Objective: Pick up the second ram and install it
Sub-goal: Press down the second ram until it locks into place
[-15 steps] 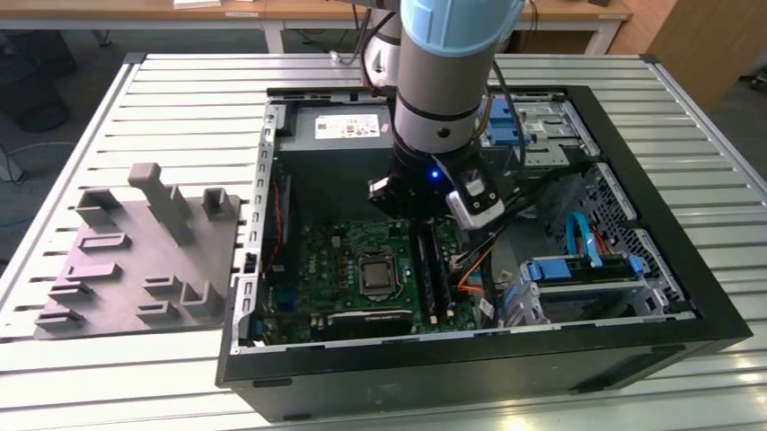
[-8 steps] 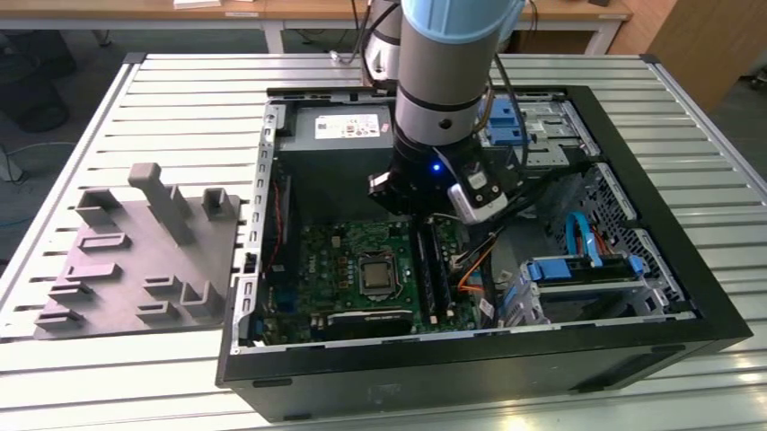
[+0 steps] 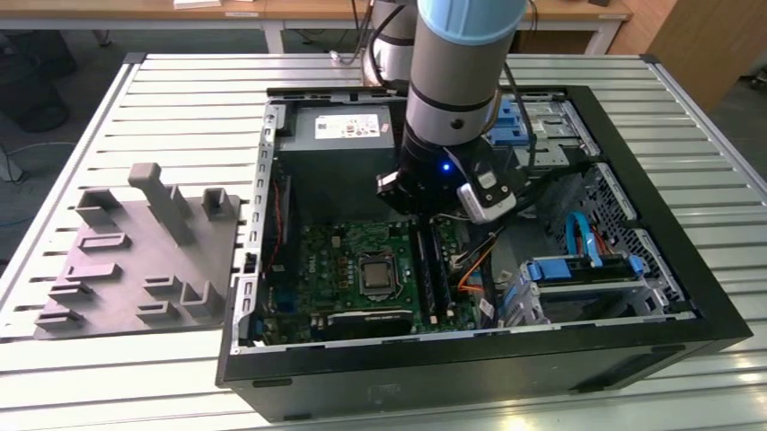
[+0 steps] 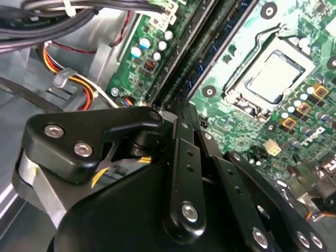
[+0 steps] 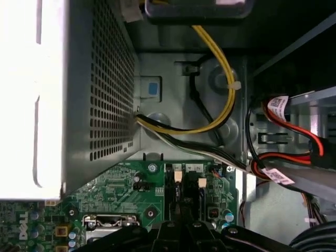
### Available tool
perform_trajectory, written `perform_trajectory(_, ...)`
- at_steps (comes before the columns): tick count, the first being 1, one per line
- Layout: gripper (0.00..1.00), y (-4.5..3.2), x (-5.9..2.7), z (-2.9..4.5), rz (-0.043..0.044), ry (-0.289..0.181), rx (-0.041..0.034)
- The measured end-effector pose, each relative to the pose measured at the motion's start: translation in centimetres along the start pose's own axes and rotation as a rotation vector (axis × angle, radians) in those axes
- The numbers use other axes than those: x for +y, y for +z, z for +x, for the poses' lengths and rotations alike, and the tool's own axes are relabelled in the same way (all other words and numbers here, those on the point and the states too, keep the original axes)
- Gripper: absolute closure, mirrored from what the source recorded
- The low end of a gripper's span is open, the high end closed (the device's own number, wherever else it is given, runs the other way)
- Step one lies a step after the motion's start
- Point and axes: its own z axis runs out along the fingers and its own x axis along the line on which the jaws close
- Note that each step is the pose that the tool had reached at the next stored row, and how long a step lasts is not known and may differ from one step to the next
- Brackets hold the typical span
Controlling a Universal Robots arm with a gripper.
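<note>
Exterior view: a grey cylindrical robot arm (image 3: 454, 90) reached down into an open black computer case (image 3: 671, 296) lying on a ribbed white slatted table (image 3: 180, 90). The gripper (image 3: 422, 215), a black angular assembly, hung directly over the long memory slots (image 3: 432, 269) of the green motherboard (image 3: 348, 260), just beside the square metallic CPU socket (image 3: 377, 274) on the exterior view's right. A grey moulded fixture tray (image 3: 144, 260) with upright blocks sat on the table at the exterior view's left of the case.

Second wrist view: the gripper's matte black linkage bars (image 4: 186, 157), studded with bright round screws, converged towards the motherboard's dark parallel slots (image 4: 194, 58). The second ram (image 4: 185, 107) appeared as a thin dark edge running from between the finger ends into the slot line; the jaws stood drawn close together, apparently pinching it, though the contact itself could not be told for certain. The glossy silver CPU socket (image 4: 273, 76) lay beside the slots.

First wrist view: a perforated sheet-metal power supply box (image 5: 100, 89), yellow and black bundled cables (image 5: 223, 100), and the slot ends (image 5: 186, 184) above the gripper's fingertips (image 5: 184, 223).
</note>
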Motion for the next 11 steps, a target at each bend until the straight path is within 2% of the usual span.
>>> perform_trajectory(7, 0.9, 0.89, 0.09, -0.01, 0.0009, -0.004, 0.0065)
perform_trajectory(11, 0.9, 0.72, 0.14, -0.02, -0.0009, -0.006, 0.006)
